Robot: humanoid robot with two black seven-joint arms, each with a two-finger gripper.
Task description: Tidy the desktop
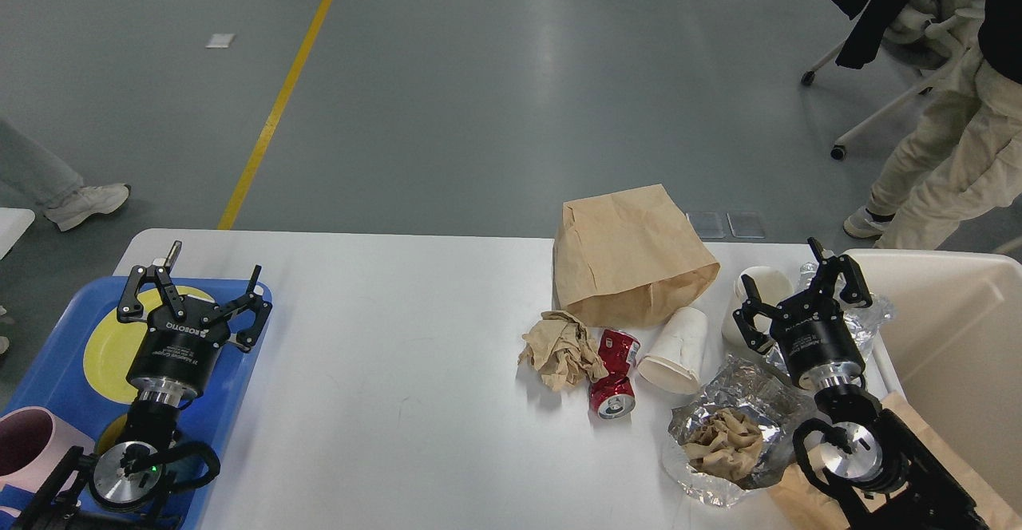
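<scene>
Across nearly the whole lower view stretches the desktop (383, 354), a white surface with rounded corners, set on a grey floor (479, 75) marked by a yellow line. At its right edge sits a cream bin (950, 338). At its left edge rests a blue tray (64, 378) carrying a yellow plate (112, 346), with a pink cup (32, 438) at the tray's near corner. Toward the far right of the surface lies a brown paper bag (631, 259). Near it, closer in, crumpled foil (718, 402) cradles a wad of brown paper. A white paper cup (677, 350) lies on its side, just beside a crushed red can (613, 374), which touches a crumpled brown napkin (559, 348). Another white cup (758, 290) sits partly behind the right gripper (798, 290), whose fingers are spread wide and hold nothing. The left gripper (196, 294) hangs above the tray, likewise spread wide and empty.
</scene>
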